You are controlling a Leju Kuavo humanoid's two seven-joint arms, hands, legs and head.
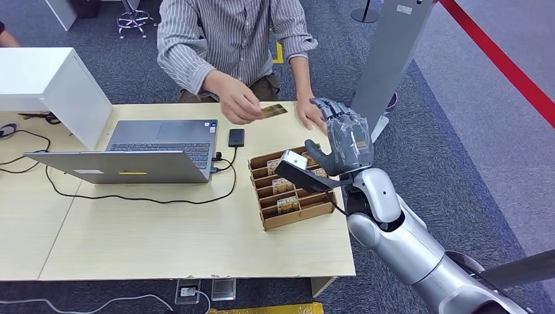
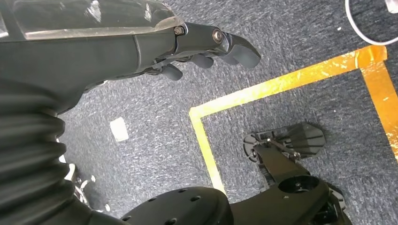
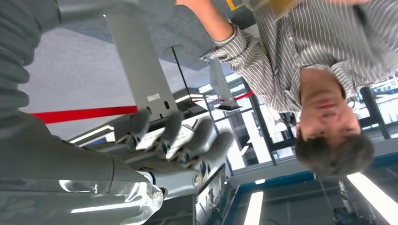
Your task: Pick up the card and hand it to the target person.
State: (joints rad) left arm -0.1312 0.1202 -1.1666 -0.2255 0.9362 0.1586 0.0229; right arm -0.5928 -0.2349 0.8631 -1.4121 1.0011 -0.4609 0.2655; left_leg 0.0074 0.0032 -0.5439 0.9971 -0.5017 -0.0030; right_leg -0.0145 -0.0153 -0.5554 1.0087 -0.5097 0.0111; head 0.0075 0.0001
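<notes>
Nearest, the right hand (image 1: 345,134) stood raised just beyond the far right corner of the cardboard tray (image 1: 291,216), palm toward the person, its fingers (image 3: 176,136) spread and upright with nothing in them. The silver right arm (image 1: 406,242) rose to it from beside the tray's right end. Slotted in the tray's compartments were several small cards (image 1: 283,186), standing on edge.

Beyond the tray, the card (image 1: 274,110) was in the person's hand (image 1: 237,104), pinched at its left end above the table (image 1: 163,235). It lay nearly flat, its long axis running left to right and tilting slightly up toward the robot's raised hand, its free end pointing that way. The person's other hand (image 1: 308,115) rested on the table just behind the tray, close beside the robot's fingers.

Left of the tray sat an open laptop (image 1: 141,154), with a small black device (image 1: 236,137) between laptop and tray, and a black cable (image 1: 131,196) looping across the table from the laptop. Farther left stood a white box (image 1: 49,85). Behind the tray, a grey panel (image 1: 389,59) leaned up past the robot's hand, and a red line (image 1: 504,62) crossed the floor.

The left hand (image 2: 206,49) hung over grey carpet marked with yellow tape (image 2: 281,84), its fingers extended, only slightly bent, and holding nothing.
</notes>
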